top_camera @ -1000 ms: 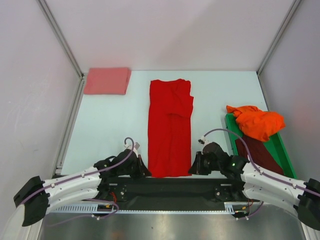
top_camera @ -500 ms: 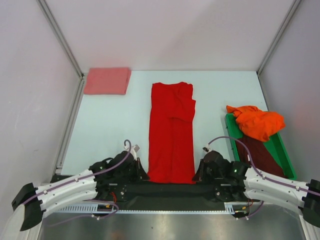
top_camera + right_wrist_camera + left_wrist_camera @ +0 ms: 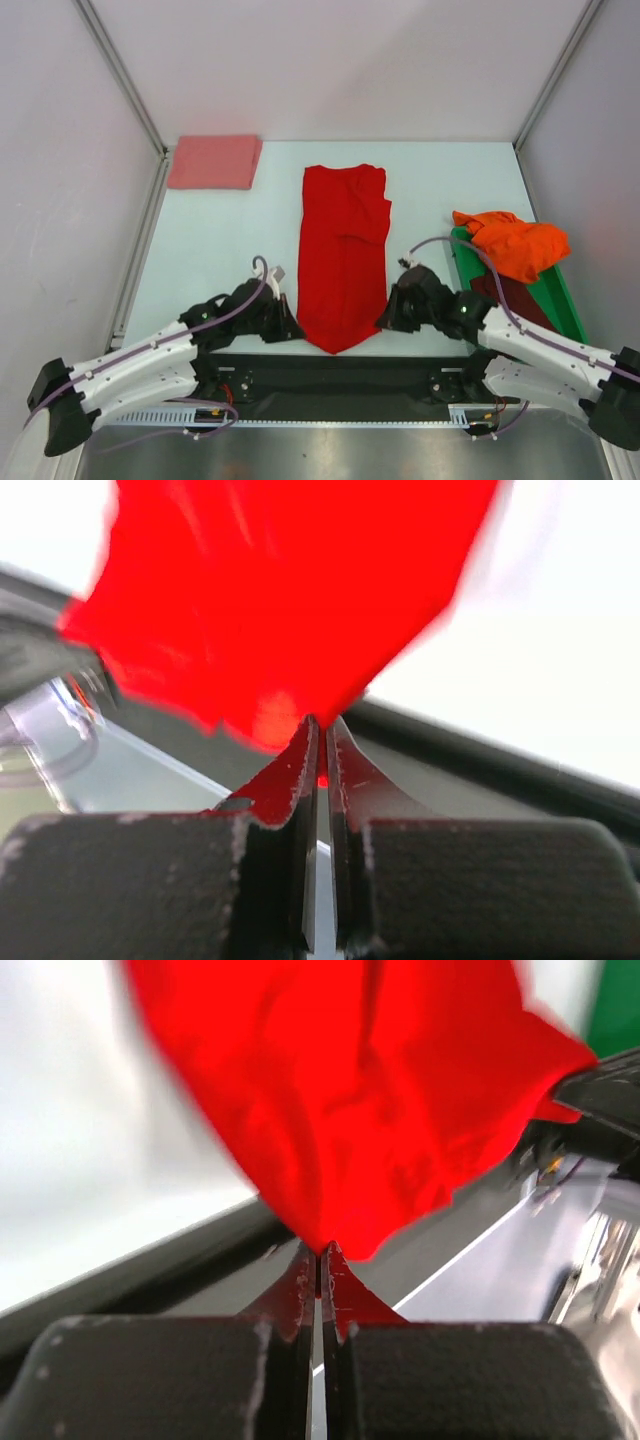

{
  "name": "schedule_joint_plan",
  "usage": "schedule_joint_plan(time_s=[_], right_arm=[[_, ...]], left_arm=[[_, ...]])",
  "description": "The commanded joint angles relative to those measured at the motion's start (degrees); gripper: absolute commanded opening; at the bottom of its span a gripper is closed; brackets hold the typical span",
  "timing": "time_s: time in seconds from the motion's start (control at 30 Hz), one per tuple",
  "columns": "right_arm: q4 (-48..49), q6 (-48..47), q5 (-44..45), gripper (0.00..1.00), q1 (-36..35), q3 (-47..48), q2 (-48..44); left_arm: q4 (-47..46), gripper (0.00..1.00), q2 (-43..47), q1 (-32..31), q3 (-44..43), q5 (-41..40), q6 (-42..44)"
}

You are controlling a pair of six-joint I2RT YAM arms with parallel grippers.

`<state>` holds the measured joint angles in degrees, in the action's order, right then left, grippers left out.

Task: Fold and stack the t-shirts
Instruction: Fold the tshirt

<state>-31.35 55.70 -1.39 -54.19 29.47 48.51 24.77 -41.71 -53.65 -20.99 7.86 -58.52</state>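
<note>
A bright red t-shirt (image 3: pixel 342 250) lies as a long strip down the middle of the table, its near end lifted and sagging. My left gripper (image 3: pixel 291 329) is shut on its near left corner, and my right gripper (image 3: pixel 385 320) is shut on its near right corner. Both wrist views show red cloth (image 3: pixel 370 1110) (image 3: pixel 290 600) pinched at the fingertips and hanging over the table's near edge. A folded salmon-pink t-shirt (image 3: pixel 214 161) sits at the far left corner. A crumpled orange t-shirt (image 3: pixel 515 246) lies on top of a dark maroon t-shirt (image 3: pixel 520 305).
A green plastic bin (image 3: pixel 562 305) at the right holds the orange and maroon shirts, close beside my right arm. A black base bar (image 3: pixel 330 372) runs along the near edge below the lifted cloth. White walls enclose the table on three sides.
Both grippers first pulled the red shirt's near end toward the bases, then rose and moved forward with it. The near edge now hangs in a point between them.
</note>
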Motion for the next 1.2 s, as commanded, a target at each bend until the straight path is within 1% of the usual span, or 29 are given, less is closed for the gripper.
schedule_joint_plan(time_s=[0.0,0.03,0.07,0.1,0.13,0.17,0.2,0.23,0.3,0.33,0.37,0.4,0.43,0.47,0.6,0.67,0.83,1.03,1.17], right_arm=[[-0.64,-9.98,-0.17,0.0,6.98,9.35,7.11],[-0.46,-11.57,-0.89,0.0,8.82,12.42,8.69],[-0.11,-13.5,-1.77,0.0,10.5,14.1,12.19],[0.32,-16.65,-3.69,0.0,14.17,15.51,13.87],[0.5,-18.42,-4.41,0.0,15.86,16.83,15.98],[0.77,-19.83,-5.02,0.0,17.27,19.63,17.57],[0.77,-22.8,-6.25,0.0,18.85,21.05,21.24],[0.77,-23.88,-6.61,0.0,21.39,22.63,22.93],[2.16,-25.9,-9.05,0.0,23.95,26.31,27.92],[2.7,-27.39,-9.85,0.0,26.31,27.47,29.61],[2.88,-28.18,-10.82,0.0,27.29,28.7,31.71],[2.96,-28.8,-12.39,0.0,28.17,31.49,33.56],[3.23,-30.11,-12.85,0.0,29.74,32.48,36.97],[4.01,-30.74,-13.29,0.0,30.46,33.62,38.48],[4.73,-32.15,-16.71,0.0,32.92,37.75,45.78],[5.24,-32.76,-17.07,0.0,33.28,39.69,48.85],[6.66,-33.2,-18.04,0.01,34.5,41.01,52.91],[6.75,-34.43,-19.18,0.04,35.74,43.65,57.04],[6.31,-34.96,-19.79,0.04,36.35,45.75,59.41]], left_arm=[[-1.83,0.0,-6.94,5.11,-10.46,0.38,8.06],[-1.84,0.0,-8.72,9.4,-13.95,1.27,11.12],[-1.92,0.0,-10.3,11.61,-15.55,2.07,12.63],[-2.18,0.0,-12.49,13.81,-17.05,4.77,14.04],[-2.53,0.0,-15.99,17.75,-20.11,5.58,16.92],[-2.97,0.0,-18.21,19.27,-21.79,5.85,18.25],[-3.15,0.0,-20.23,20.5,-23.46,6.03,19.57],[-3.07,0.0,-25.21,22.43,-27.31,6.2,22.28],[-2.28,0.0,-29.89,23.93,-31.11,6.38,24.5],[-2.19,0.0,-32.61,25.33,-34.34,7.95,26.07],[-2.36,0.0,-37.08,25.87,-35.68,8.48,26.61],[-2.28,0.0,-39.56,26.4,-37.0,9.01,26.88],[-2.71,0.0,-41.5,27.1,-38.06,9.63,27.14],[-3.15,0.0,-44.91,27.45,-39.55,10.59,27.32],[-3.77,0.0,-52.04,28.6,-43.07,12.53,27.67],[-4.56,0.0,-53.82,29.39,-43.96,13.23,27.59],[-6.41,0.0,-57.24,31.67,-45.27,13.85,26.27],[-7.02,0.0,-58.65,32.73,-47.29,12.97,25.39],[-7.02,0.0,-61.28,32.82,-49.23,12.71,24.68]])
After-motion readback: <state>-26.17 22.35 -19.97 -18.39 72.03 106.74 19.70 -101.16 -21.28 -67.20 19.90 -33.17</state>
